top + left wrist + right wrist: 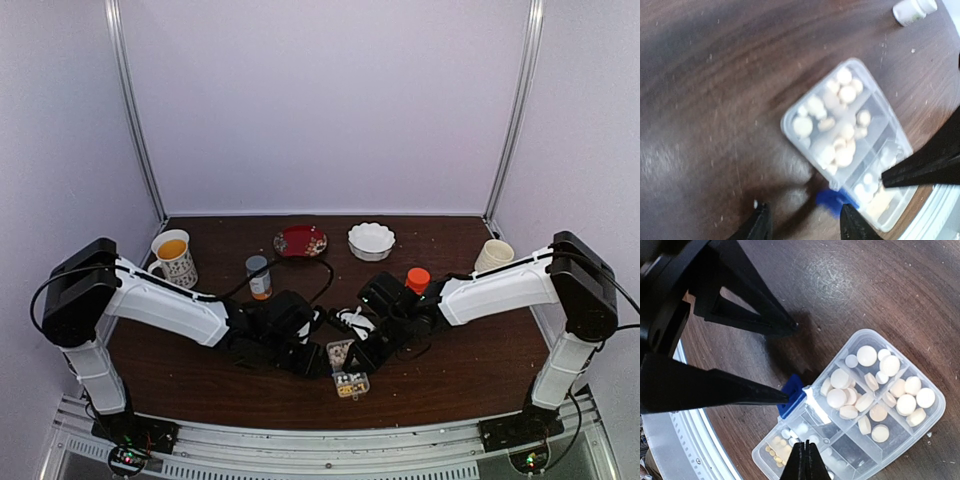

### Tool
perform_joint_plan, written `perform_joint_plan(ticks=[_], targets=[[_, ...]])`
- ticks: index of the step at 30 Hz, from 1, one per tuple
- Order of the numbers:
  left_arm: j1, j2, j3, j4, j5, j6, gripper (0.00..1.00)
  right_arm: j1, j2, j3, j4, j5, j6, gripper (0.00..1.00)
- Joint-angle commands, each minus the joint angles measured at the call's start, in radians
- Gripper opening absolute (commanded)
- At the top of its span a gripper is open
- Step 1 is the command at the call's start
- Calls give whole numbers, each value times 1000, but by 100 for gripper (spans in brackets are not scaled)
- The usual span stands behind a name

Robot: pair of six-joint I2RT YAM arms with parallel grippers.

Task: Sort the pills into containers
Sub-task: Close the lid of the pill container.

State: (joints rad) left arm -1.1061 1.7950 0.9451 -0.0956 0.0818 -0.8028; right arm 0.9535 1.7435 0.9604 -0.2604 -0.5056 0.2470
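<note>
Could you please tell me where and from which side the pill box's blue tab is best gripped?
Take the blue tab by its flat faces, coming from the bare table side. It juts out midway along the pill box's long edge, clear of the walls, probably leaving room either side.

Robot lab, enclosed test cell. Plain pale panels (320, 100) close in the bench on three sides, aluminium posts (135, 110) at both far corners. Dark wood tabletop (200, 385), slotted metal rail (330, 452) along the near edge, two arm bases (125, 428) bolted there by the near corners, LEDs (128, 461) lit. Loose props along far edge: mug (175, 258), red dish (300, 241), white bowl (371, 241).
</note>
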Motion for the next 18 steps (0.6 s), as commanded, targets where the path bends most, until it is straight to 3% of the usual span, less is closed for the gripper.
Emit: perform_joint_plan(ticks=[1,6,10,18], targets=[[-15,-34,-41,-52,-25,2,47,4,32,9,-50,55,-3,0],[-15,-61,-59,-3,-19,7,28,4,34,11,-52,56,-3,0],[-16,-79,-82,130,39,7,2,4,30,11,-56,61,-2,0],[-18,9,-37,122,85,-22,0,4,33,5,-73,99,11,0]])
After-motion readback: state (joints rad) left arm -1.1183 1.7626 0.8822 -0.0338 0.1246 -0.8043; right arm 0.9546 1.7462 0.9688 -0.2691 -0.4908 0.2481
